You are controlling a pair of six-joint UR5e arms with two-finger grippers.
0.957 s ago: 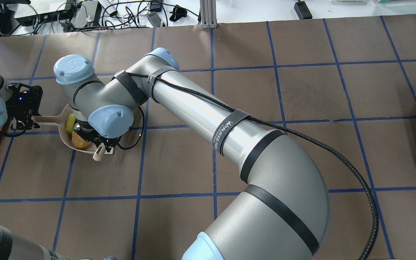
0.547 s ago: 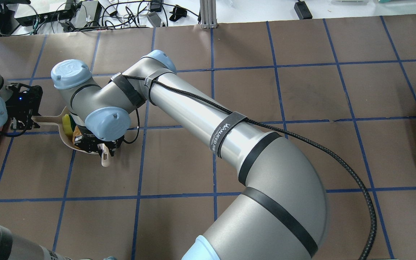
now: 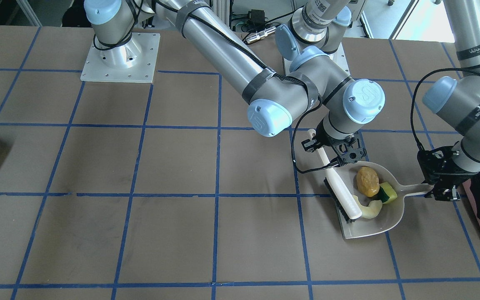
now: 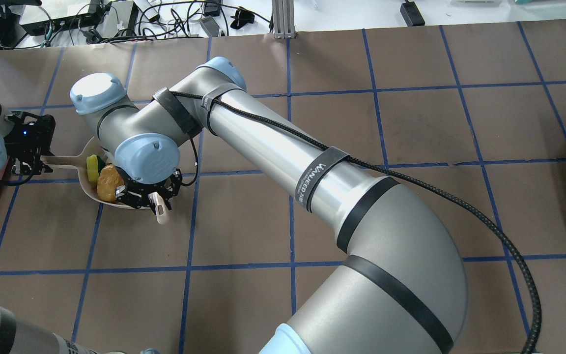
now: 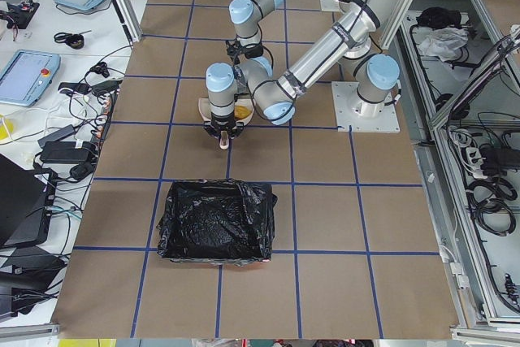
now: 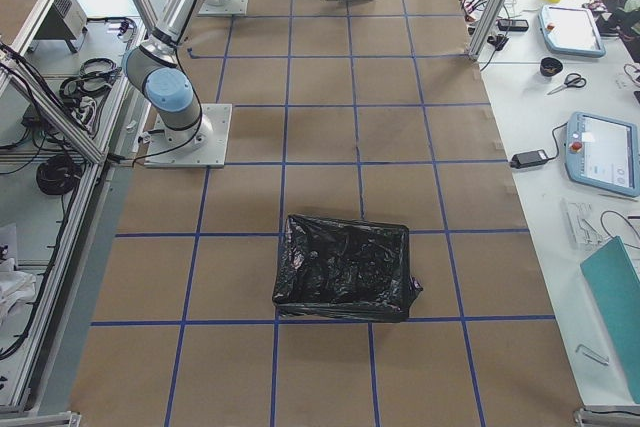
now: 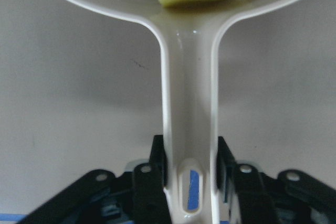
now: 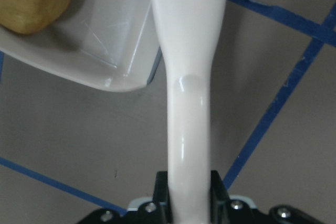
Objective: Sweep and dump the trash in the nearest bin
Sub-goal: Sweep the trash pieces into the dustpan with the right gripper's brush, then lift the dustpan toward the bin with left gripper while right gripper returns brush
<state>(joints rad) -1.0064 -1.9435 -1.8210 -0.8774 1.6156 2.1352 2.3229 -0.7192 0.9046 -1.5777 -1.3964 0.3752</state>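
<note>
**A:** From the front, how far is the job getting?

**B:** Sweeping is looking finished. The orange-brown lump (image 3: 367,181), the green-skinned vegetable chunk and the squash slice (image 3: 372,208) are all lying in the dustpan (image 3: 383,223), lower right of centre. The right gripper (image 3: 328,153) is clamping the handle of the brush (image 3: 342,196), which is lying along the dustpan's mouth. The left gripper (image 3: 436,189) is pinching the dustpan's handle. The bin (image 3: 478,217) is sitting at the right edge, just beside that gripper.

**A:** Overhead?

**B:** The dustpan is sitting middle left and the bin is peeking in at the left edge. Nothing is tipping over it yet.

**A:** The side views?

**B:** From the left end, the bin is filling the lower centre, with the dustpan lying beyond it. From the right end, the dustpan is showing tiny at the top.

**A:** The wrists?

**B:** The left one is showing jaws closed on the dustpan handle, the right one jaws closed on the brush handle. Lifting and dumping are remaining, I'm judging.
</note>
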